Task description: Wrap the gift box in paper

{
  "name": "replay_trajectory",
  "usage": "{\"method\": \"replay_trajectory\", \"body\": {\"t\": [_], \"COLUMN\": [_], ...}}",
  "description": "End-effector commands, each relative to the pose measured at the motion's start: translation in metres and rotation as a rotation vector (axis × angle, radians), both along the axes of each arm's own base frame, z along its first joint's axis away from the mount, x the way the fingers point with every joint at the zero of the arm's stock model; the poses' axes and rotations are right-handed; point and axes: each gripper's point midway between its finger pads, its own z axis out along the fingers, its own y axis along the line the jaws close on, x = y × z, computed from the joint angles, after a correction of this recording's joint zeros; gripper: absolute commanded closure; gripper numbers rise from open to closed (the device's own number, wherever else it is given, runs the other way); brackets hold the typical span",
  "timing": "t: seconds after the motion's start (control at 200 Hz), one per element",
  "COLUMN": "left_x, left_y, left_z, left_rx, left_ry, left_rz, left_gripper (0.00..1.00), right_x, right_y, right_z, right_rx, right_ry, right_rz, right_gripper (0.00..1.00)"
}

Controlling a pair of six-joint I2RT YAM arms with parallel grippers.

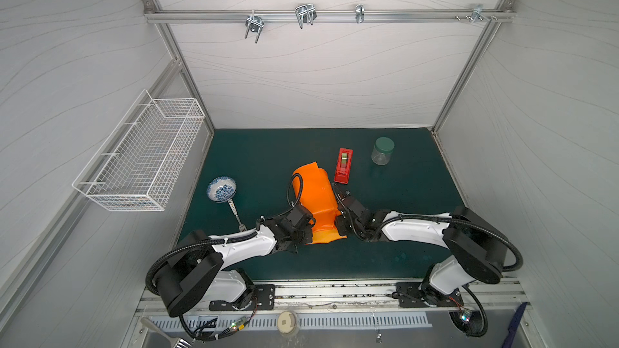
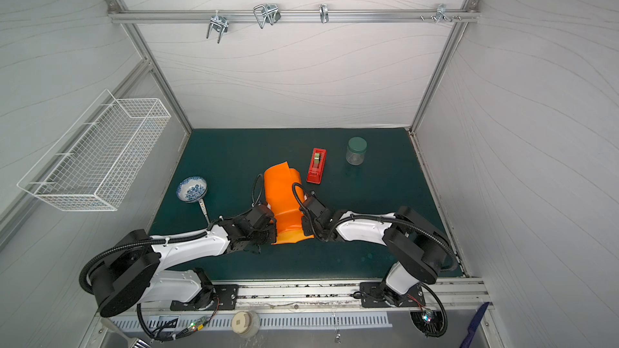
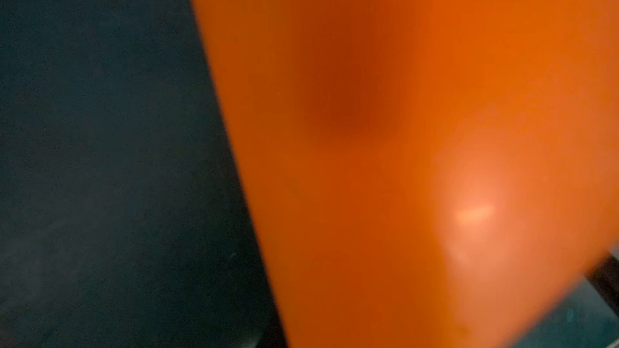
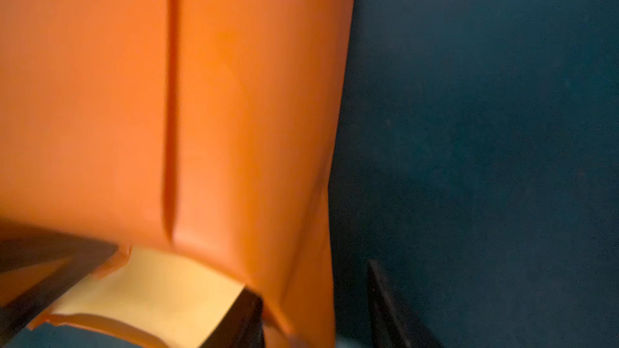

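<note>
Orange paper draped, contents hidden, wrist views blurred

No wording can be read anywhere in view. The only lettering is a small white mark near the front end of the red tape dispenser on the desk. It shows in both top views but is too small to make out.

Paper: orange, humped up, between left gripper and right gripper, touching both.
Tape dispenser: red, just beyond right gripper, apart from it.
</note>
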Motion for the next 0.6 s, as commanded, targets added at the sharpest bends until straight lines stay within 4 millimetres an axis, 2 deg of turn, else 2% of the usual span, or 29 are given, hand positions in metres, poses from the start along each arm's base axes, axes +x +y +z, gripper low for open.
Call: {"method": "replay_trajectory", "body": {"t": [0.0, 0.07, 0.205, 0.595], "left_x": [0.004, 0.005, 0.007, 0.01], "left_y": [-0.001, -0.002, -0.004, -0.002], "left_z": [0.004, 0.004, 0.004, 0.003], "left_rx": [0.016, 0.013, 0.014, 0.032], "left_ry": [0.0, -0.004, -0.004, -0.013], "left_rz": [0.013, 0.012, 0.01, 0.013], "left_gripper": [0.97, 1.0, 1.0, 1.0], "right_x": [-0.014, -0.017, -0.02, 0.0], "right_y": [-0.008, -0.008, -0.004, 0.003], "right_z": [-0.002, -0.004, -0.008, -0.009], "right_rx": [0.008, 0.022, 0.03, -0.008], "right_ry": [0.042, 0.058, 0.072, 0.023], "right_rz": [-0.003, 0.0, 0.004, -0.03], "right_gripper": [0.51, 0.53, 0.62, 0.86]}}
